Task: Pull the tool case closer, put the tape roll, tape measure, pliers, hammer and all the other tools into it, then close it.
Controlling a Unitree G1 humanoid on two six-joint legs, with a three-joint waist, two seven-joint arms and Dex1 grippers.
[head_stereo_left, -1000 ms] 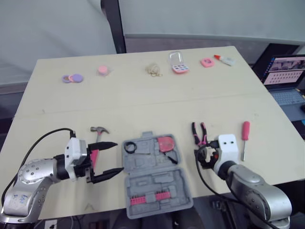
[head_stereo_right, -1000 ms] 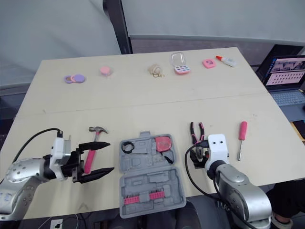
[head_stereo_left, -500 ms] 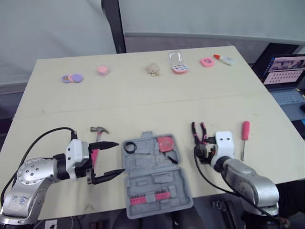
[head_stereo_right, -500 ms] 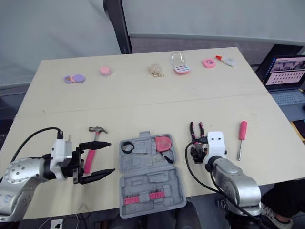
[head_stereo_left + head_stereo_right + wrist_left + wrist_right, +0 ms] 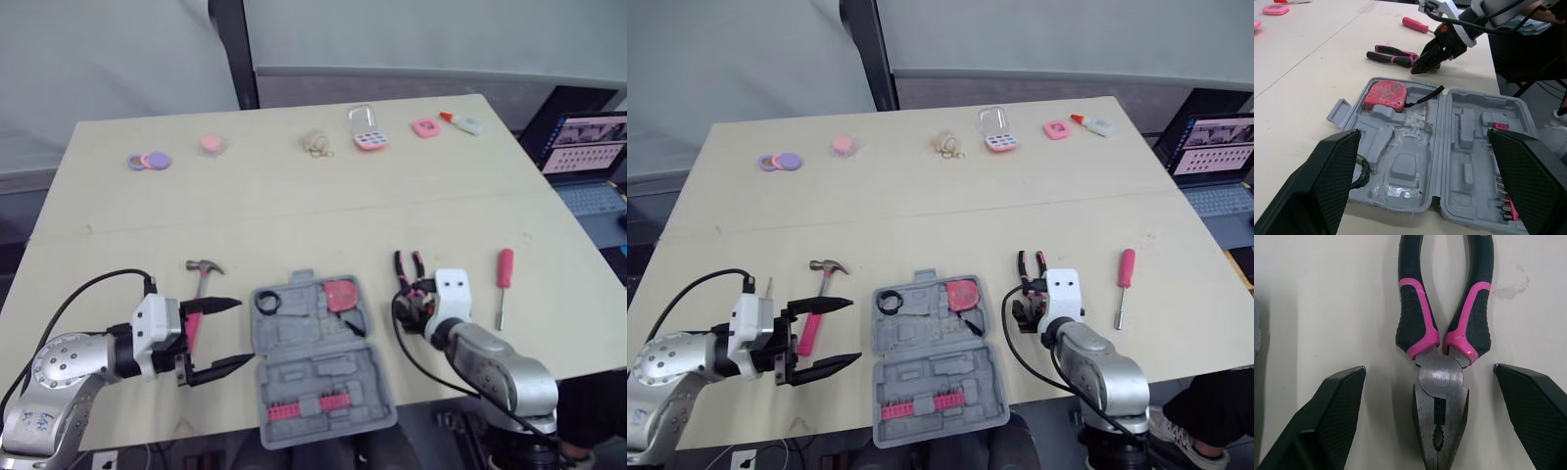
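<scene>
Left arm lies low along the front of the beige wooden table [image 5: 294, 206], forearm level, its pincer [image 5: 240, 333] aimed at the left edge of the open grey plastic tool case [image 5: 318, 377]. That pincer is spread wide and holds nothing. The pink-handled hammer [image 5: 203, 277] lies on the table just behind it.

The case sits at the table's front edge, lid laid flat. A pink tape measure [image 5: 1383, 94] and a black tape roll [image 5: 267, 303] are already in its far half.

On the right, the elbow is bent and the wrist reaches in from the front edge. The right pincer [image 5: 412, 299] is right at the steel head of the pink-and-black-handled pliers [image 5: 1435, 379]. Its fingers are parted, one either side of the head, gripping nothing.

The pliers lie flat, handles pointing away from the robot, between the case and the pink-handled screwdriver [image 5: 504, 284].
</scene>
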